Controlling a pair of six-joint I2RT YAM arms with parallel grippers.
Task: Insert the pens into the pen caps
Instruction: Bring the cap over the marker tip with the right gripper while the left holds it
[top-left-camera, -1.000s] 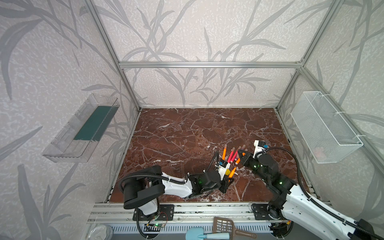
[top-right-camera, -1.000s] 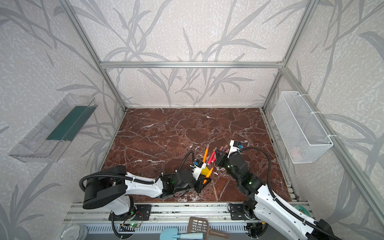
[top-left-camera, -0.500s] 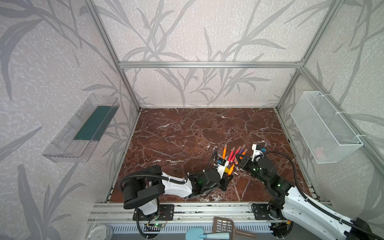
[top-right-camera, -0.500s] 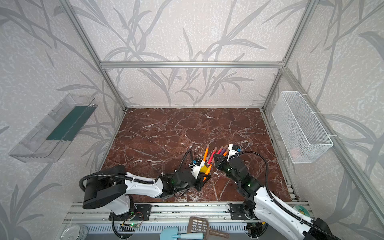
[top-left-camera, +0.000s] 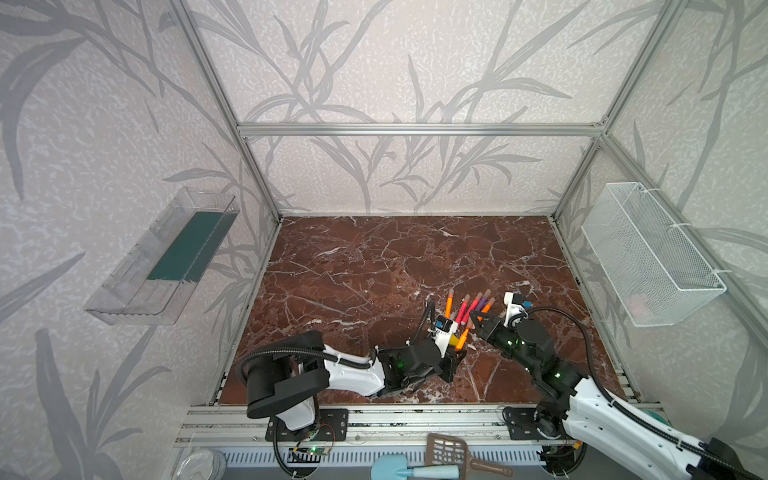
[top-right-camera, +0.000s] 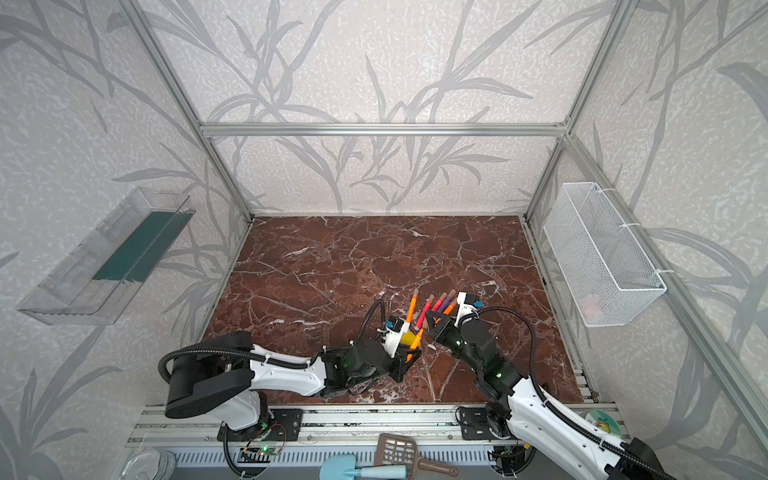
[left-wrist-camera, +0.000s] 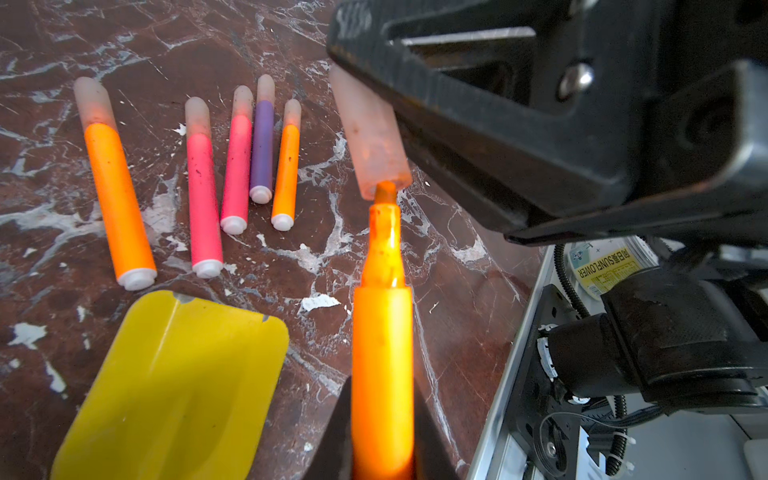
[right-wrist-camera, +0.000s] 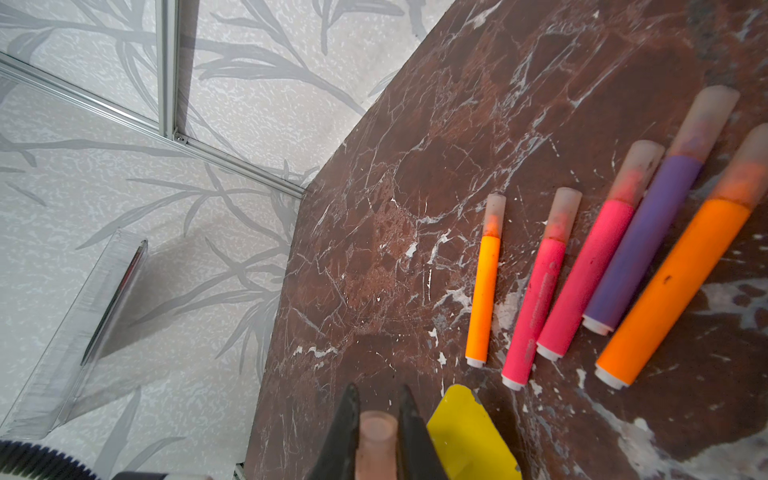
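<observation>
Left wrist view shows the orange pen (left-wrist-camera: 382, 332) clamped in the left gripper (left-wrist-camera: 382, 399), its tip just inside the mouth of the cap (left-wrist-camera: 368, 133); the right gripper (right-wrist-camera: 376, 419) is pinched tight on that cap; in both top views the right arm has moved only slightly over the last second, staying close to the left; five capped pens (left-wrist-camera: 202, 195) lie in a row on the table (left-wrist-camera: 457, 332); this looks like the last pair, with the cap slightly askew, so a straightened push likely remains.
</observation>
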